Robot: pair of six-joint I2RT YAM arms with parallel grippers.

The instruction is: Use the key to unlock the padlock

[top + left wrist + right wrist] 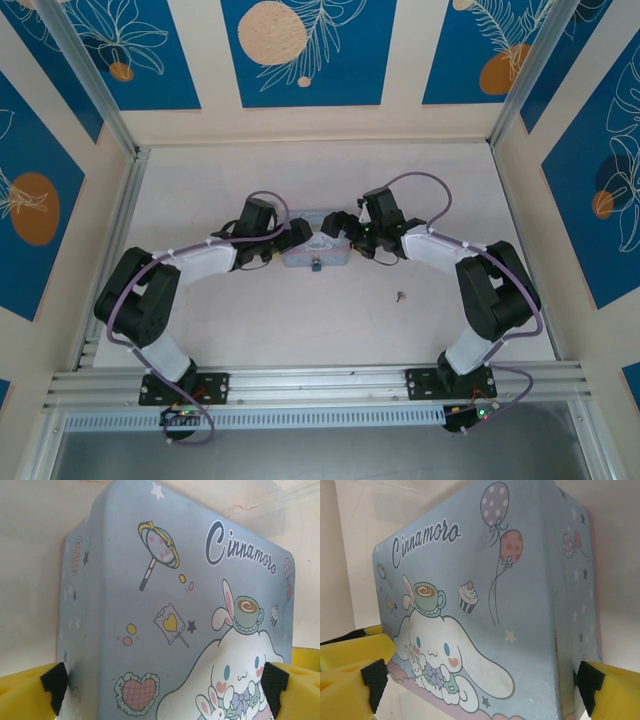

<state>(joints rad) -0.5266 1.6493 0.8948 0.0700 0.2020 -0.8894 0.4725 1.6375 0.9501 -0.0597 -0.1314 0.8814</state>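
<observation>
Step in hand: steadying the tin (318, 252); unlocking not begun.

Tin sits mid-table (250, 320), the 2 arms closed in on it from either side; padlock (315, 266) hangs at the tin's near edge, a small teal speck, between the 2 wrists; too small to tell whether its shackle is shut. Key (399, 295) lies loose on the table, nearer the arms' bases and to the right of the tin, well apart from it, with nothing touching it.

Left gripper (164, 681): jaws wide, straddling the tin's end; black pads (54, 682) aren't clamped on the tin, so it reads as no grip on the tin yet. Right gripper (481, 682): jaws also wide around the other end; 1 pad (373, 681) seems to stand just off the tin, so loose, I judge.

Next move, as I judge it: left closes to hold the tin fixed; right backs off, drops to the key, narrows right down for a thin flat pick, then lines the blade with the keyhole; small target, little margin, and the keyhole's facing is not readable here.
</observation>
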